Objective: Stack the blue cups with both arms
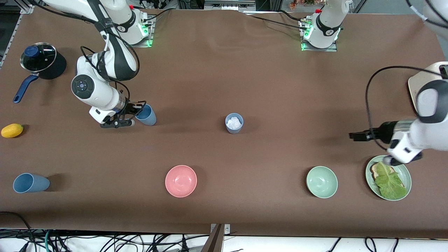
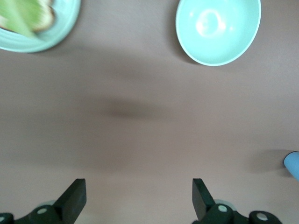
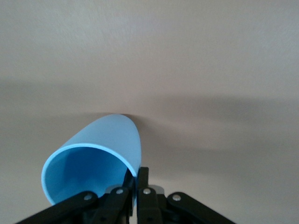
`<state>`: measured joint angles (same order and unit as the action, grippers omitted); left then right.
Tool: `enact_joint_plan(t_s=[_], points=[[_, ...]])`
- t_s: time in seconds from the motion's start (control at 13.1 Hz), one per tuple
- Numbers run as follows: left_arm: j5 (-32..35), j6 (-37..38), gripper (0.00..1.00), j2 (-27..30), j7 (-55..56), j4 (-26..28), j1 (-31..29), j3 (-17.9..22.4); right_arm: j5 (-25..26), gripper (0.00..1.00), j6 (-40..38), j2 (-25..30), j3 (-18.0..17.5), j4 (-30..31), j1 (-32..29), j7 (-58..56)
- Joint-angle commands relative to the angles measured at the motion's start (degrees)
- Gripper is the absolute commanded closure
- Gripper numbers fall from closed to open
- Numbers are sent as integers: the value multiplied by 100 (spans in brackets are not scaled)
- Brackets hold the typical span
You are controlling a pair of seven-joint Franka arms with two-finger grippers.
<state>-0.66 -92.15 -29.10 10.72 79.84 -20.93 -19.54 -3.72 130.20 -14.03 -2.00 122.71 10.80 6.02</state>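
My right gripper (image 1: pixel 140 112) is shut on the rim of a light-blue cup (image 1: pixel 147 116), which it holds tilted low over the table toward the right arm's end. The right wrist view shows the cup's (image 3: pixel 98 154) wall pinched between the fingers, with the gripper (image 3: pixel 138 179) at its rim. A second blue cup (image 1: pixel 234 123) stands upright mid-table with something white and crumpled inside. A third blue cup (image 1: pixel 30 183) stands upright near the front edge. My left gripper (image 1: pixel 351 135) hangs open and empty over bare table (image 2: pixel 139 196).
A pink bowl (image 1: pixel 181 181) and a pale green bowl (image 1: pixel 322 182) sit toward the front. A green plate (image 1: pixel 403 172) with bread and lettuce lies under the left arm. A lidded pot (image 1: pixel 38 59) and a yellow fruit (image 1: pixel 12 130) are at the right arm's end.
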Motion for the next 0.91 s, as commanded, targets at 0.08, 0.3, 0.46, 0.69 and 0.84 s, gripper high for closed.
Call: enact_joint_plan(t_s=[0.08,0.3,0.46,0.69,0.84], points=[[936,101,0,641,-649,189,411,498,-76,100,-1388,-64,-37,-1324,88,241],[-80,14,0,1369,-938,601,1319,1689,-76,100,-2427,-590,-37,-2783,684,1371],[-101,-432,0,1975,-1457,1092,1861,2161,-85,100,-2771,-986,-37,-3540,1263,2390],[-101,-444,0,2286,-1591,1358,2111,2340,-76,100,-2913,-1539,-37,-4481,2029,3639],[-101,-444,0,2269,-1591,1367,2059,2323,-67,100,-2887,-2074,-37,-5358,2530,4456]])
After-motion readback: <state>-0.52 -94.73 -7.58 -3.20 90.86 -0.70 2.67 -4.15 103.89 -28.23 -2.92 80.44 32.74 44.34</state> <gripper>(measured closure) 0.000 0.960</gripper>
